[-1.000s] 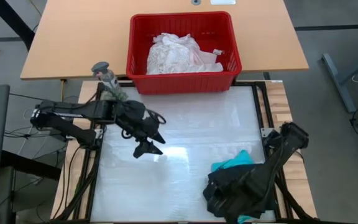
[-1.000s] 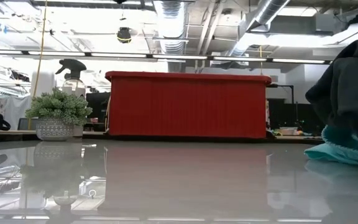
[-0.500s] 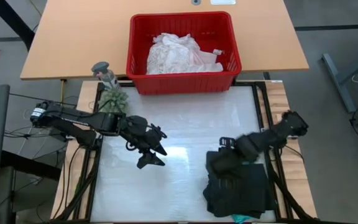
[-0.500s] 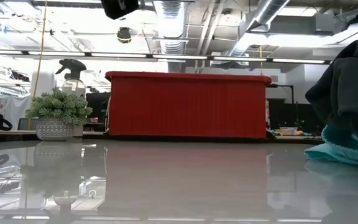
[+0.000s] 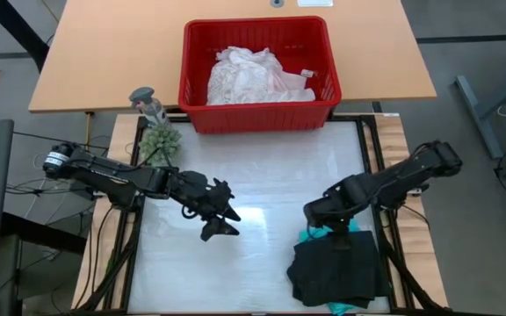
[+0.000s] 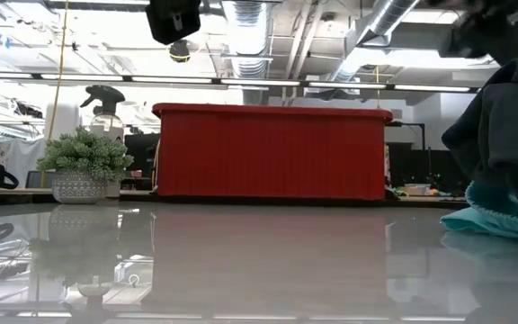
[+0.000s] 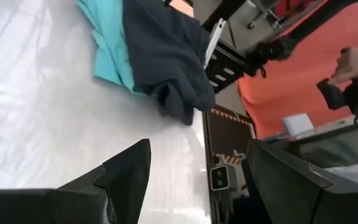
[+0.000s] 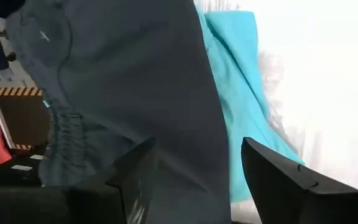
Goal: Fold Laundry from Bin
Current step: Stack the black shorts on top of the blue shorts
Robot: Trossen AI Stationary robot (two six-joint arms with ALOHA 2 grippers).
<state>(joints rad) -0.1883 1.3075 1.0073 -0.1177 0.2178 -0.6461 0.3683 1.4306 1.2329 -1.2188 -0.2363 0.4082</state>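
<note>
Black cloth (image 5: 336,270), folded flat, lies at the table's (image 5: 271,175) near right corner, on top of a teal garment (image 5: 314,235) whose edge peeks out on the side toward the table's middle. Stacking the two there looks deliberate: finished pieces are parked out of the way, leaving the glossy white middle free for the next fold. In the right wrist view the black cloth (image 8: 123,93) fills most of the frame with teal (image 8: 238,81) beside it.

The right gripper (image 5: 330,213) hangs just over the far edge of that stack, and its wrist view shows the fingers apart with nothing between them, so I judge it is reaching for the pile rather than gripping it.

The left gripper (image 5: 218,219) hovers above the table's middle, a little toward the left edge, its jaws likewise spread and empty. Its camera looks across the bare surface at the stack (image 7: 166,62), with an orange-red surface and a person's hand beyond the table.

A small plant (image 5: 159,140) stands on the table's far left corner, a spray bottle just behind it, clear of the work.

Farthest, the red bin (image 5: 257,114) sits just past the table's far edge, centred within reach of both arms. White lacy laundry (image 5: 249,75) is heaped in it, so more remains to be fetched and folded.
</note>
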